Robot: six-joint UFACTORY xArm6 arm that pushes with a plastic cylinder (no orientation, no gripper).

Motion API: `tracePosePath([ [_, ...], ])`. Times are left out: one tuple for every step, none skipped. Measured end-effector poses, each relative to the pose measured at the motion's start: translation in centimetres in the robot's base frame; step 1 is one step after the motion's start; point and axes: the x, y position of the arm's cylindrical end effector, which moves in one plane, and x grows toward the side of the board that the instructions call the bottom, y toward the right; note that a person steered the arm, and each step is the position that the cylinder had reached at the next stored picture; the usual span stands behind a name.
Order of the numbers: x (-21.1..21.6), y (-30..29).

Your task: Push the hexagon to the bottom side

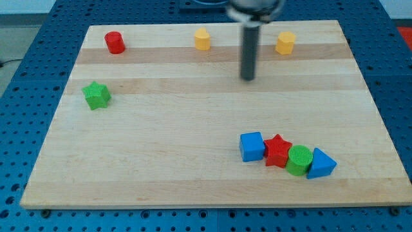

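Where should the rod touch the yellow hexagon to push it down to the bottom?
On its top face, coming from the view's top. The hexagon sits near the board's top edge, so probably my tip, now below and left of it, must go round behind it first, then push straight down, towards the bottom row.

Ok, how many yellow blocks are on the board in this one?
2, both near the view's top edge: one yellow block left of my tip, the other yellow block to its right. Nothing seems hidden.
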Motion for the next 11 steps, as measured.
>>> tracePosePath([
  [-1.2, 11.2],
  [-2.7, 13.8],
  [-5.0, 13.8],
  [-9.0, 13.7],
  [-10.1, 8.4],
  [-8.0, 4.6],
  [-6.4, 4.4],
  [-6.6, 3.4],
  [-8.9, -1.1],
  [-3.6, -1.6],
  [-1.9, 2.3],
])
